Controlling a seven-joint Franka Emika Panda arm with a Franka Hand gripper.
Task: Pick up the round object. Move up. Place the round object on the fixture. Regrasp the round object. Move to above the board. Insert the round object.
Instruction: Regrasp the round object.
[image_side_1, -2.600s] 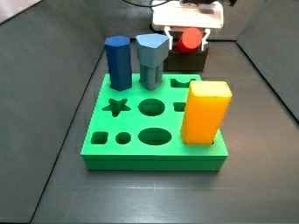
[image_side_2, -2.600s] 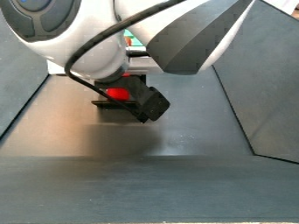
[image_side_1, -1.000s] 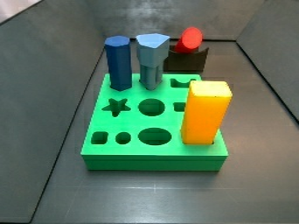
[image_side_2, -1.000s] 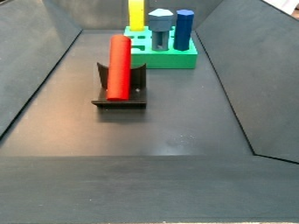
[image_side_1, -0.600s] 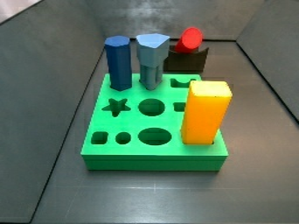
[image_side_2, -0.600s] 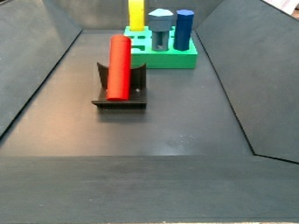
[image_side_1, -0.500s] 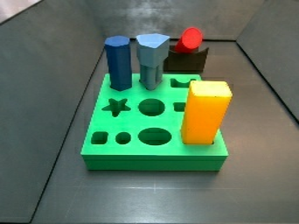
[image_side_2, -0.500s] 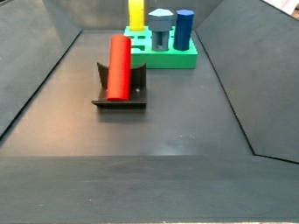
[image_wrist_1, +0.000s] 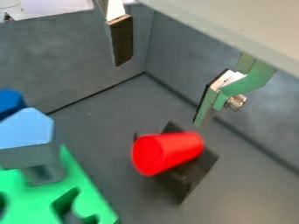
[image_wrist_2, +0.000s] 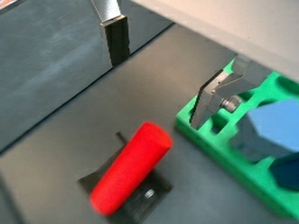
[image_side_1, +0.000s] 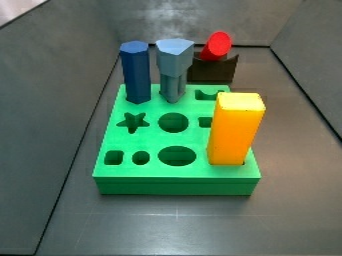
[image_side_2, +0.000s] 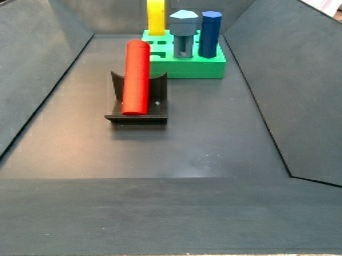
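The round object, a bright red cylinder peg (image_side_2: 135, 76), lies tilted on the dark fixture (image_side_2: 138, 108) and nothing holds it. It also shows in a side view (image_side_1: 218, 43), resting on the fixture (image_side_1: 214, 70) behind the green board (image_side_1: 154, 150). Both wrist views show the peg (image_wrist_1: 165, 152) (image_wrist_2: 131, 167) below my gripper (image_wrist_1: 170, 74) (image_wrist_2: 162, 72). The gripper is open and empty, well above the peg, its fingers (image_wrist_1: 121, 39) (image_wrist_2: 114, 40) wide apart. It is out of both side views.
A blue hexagonal peg (image_side_1: 135, 72), a grey-blue faceted peg (image_side_1: 173, 68) and a yellow-orange block (image_side_1: 235, 127) stand in the board. Star, round, square and oval holes (image_side_1: 175, 123) are open on top. Dark sloped walls (image_side_2: 34, 95) enclose the floor.
The gripper, which was down at the peg on the fixture 2.6 s ago, has let go and risen out of both side views. The peg stays on the fixture; nothing has moved since.
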